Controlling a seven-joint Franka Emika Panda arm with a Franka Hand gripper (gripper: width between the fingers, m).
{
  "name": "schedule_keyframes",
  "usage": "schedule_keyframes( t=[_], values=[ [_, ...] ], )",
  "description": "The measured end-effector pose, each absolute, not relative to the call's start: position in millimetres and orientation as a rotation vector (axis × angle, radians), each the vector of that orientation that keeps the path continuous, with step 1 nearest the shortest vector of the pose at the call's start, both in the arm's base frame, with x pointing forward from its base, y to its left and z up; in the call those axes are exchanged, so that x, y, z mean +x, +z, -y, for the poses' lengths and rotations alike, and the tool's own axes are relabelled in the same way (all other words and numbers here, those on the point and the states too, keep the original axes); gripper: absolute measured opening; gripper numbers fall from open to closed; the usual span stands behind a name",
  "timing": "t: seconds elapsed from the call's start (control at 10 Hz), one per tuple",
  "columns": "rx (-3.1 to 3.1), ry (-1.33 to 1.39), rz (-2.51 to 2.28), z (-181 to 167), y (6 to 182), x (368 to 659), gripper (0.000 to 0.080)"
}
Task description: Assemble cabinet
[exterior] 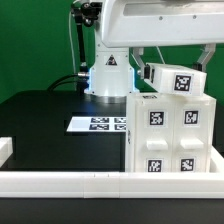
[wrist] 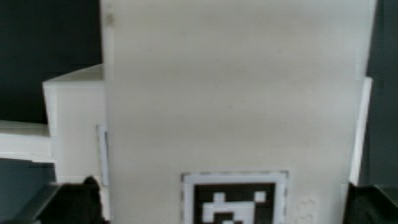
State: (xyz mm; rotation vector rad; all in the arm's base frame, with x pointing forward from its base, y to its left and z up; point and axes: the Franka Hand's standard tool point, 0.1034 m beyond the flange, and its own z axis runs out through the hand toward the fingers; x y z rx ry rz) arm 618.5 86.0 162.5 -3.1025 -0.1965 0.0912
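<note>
Pincer [exterior: 172, 62] hangs over the cabinet [exterior: 170, 135] at the exterior view's right. Jaws spread wide, one finger either side of the top piece [exterior: 176, 82]. No squeeze on it shows, so read as open, holding nothing. Cabinet stands just behind the near white rail [exterior: 90, 182], tagged face toward the camera. Marker board [exterior: 98, 123] lies flat toward the exterior view's left, well apart from the pincer. Top piece rests on the cabinet, tilted, not flush. Wrist view: top piece [wrist: 214, 90] runs long and straight away from between the dark fingertips [wrist: 63, 205], its tag [wrist: 235, 200] at the end nearest the pincer [wrist: 217, 208]. Cabinet [wrist: 63, 120] shows beneath it to one side. Key relation: cabinet sits straight below the pincer, and the top piece's long axis lies crosswise to the line between the fingers. Judgement: any re-grip or push would come straight down, and with that tilt the top piece may shift before it seats square.
</note>
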Motion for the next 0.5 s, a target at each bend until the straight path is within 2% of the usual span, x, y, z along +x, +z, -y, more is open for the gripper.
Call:
schedule_keyframes(
  t=[0.5],
  values=[
    [-3.102, 0.072, 0.224, -94.5, 161.0, 614.0, 0.0648]
  ],
)
